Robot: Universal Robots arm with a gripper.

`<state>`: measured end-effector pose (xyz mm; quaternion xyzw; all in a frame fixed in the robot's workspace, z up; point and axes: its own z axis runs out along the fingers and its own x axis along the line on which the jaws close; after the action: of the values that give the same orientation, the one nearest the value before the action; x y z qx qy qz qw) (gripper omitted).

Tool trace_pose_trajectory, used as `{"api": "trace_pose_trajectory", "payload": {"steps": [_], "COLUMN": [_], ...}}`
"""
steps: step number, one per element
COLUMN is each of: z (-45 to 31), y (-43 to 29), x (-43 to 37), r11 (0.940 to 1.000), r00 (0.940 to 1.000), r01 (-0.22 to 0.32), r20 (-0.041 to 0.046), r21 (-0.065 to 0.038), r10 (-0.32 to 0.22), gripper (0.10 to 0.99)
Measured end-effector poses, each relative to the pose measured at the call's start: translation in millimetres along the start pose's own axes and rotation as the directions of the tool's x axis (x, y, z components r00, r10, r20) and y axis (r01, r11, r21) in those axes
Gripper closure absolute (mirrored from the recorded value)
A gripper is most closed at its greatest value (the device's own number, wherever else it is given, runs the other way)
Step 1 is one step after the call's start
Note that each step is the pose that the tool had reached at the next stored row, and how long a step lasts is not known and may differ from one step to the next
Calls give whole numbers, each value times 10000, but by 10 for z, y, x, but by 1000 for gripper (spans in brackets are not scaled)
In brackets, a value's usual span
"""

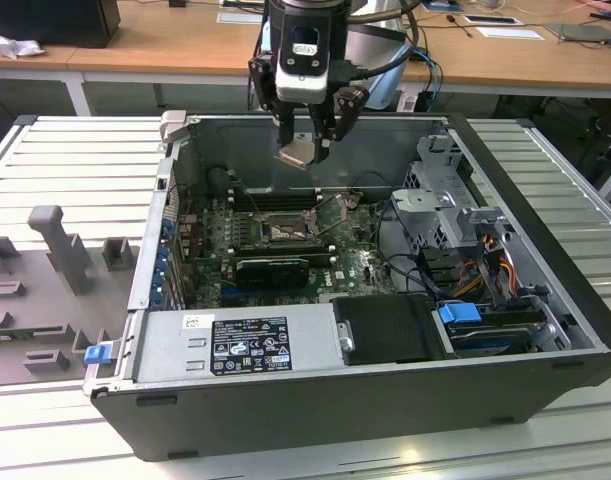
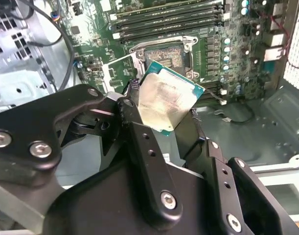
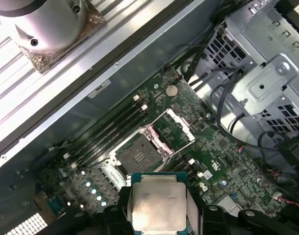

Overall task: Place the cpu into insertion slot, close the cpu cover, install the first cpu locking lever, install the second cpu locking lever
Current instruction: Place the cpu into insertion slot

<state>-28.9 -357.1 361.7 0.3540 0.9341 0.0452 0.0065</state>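
Fingers (image 2: 144,152) clamp the cpu (image 2: 166,100) by its edges, tilted, silver top upward, above the open insertion slot (image 3: 139,156).

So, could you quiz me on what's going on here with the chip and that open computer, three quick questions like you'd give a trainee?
1. True or false: the tool is gripping the cpu in the air above the open computer case.
2. Pick one. The cpu cover is: A) shut flat over the socket, B) swung open off the socket, C) lying on the table outside the case.
3. Fill the gap: the insertion slot on the motherboard is ____ (empty or filled).

Key: 1 true. 2 B. 3 empty.
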Motion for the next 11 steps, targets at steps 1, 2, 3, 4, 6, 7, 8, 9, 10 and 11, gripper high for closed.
{"api": "trace_pose_trajectory", "payload": {"steps": [1, 2, 3, 4, 6, 7, 8, 9, 10, 11], "z": [1, 1, 2, 2, 4, 5, 5, 5, 6, 7], "y": [0, 0, 0, 0, 0, 0, -1, -1, -1, -1], "x": [0, 0, 0, 0, 0, 0, 0, 0, 0, 0], "r11": [9999, 9997, 9993, 9988, 9968, 9958, 9943, 9932, 9911, 9895], "r00": [9999, 9997, 9993, 9988, 9968, 9958, 9943, 9932, 9910, 9894], "r01": [-126, -239, -371, -487, -801, -916, -1061, -1160, -1332, -1443], "r20": [11, 21, 33, 43, 71, 81, 94, 102, 117, 127], "r21": [-2, -5, -8, -11, -18, -22, -26, -29, -35, -38], "r10": [126, 239, 371, 487, 801, 916, 1061, 1160, 1333, 1444], "gripper": [553, 553, 553, 553, 553, 553, 553, 553, 553, 553]}}
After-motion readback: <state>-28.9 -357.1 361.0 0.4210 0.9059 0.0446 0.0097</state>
